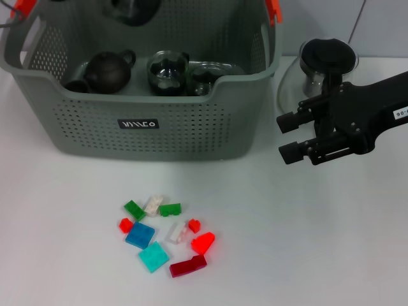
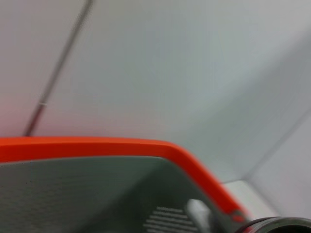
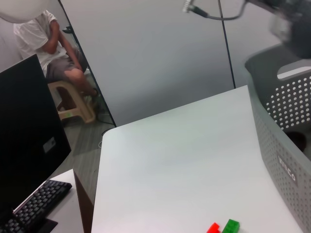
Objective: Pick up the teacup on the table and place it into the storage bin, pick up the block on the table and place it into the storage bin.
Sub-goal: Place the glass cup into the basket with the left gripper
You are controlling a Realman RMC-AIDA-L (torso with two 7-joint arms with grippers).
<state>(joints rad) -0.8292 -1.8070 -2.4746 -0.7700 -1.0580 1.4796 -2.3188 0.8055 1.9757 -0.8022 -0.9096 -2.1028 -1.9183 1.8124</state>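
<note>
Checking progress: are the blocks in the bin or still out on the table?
Out. The blocks lie scattered on the table in front of the bin.

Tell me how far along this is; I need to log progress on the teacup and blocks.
Tea ware, including a dark teapot, already sits in the bin, and no teacup is left on the table, but one piece is still held over the bin, so that half isn't done yet. The right gripper hovers beside the bin, jaws open and empty. The left gripper is not in view. The blocks all lie on the table, not yet picked.
</note>
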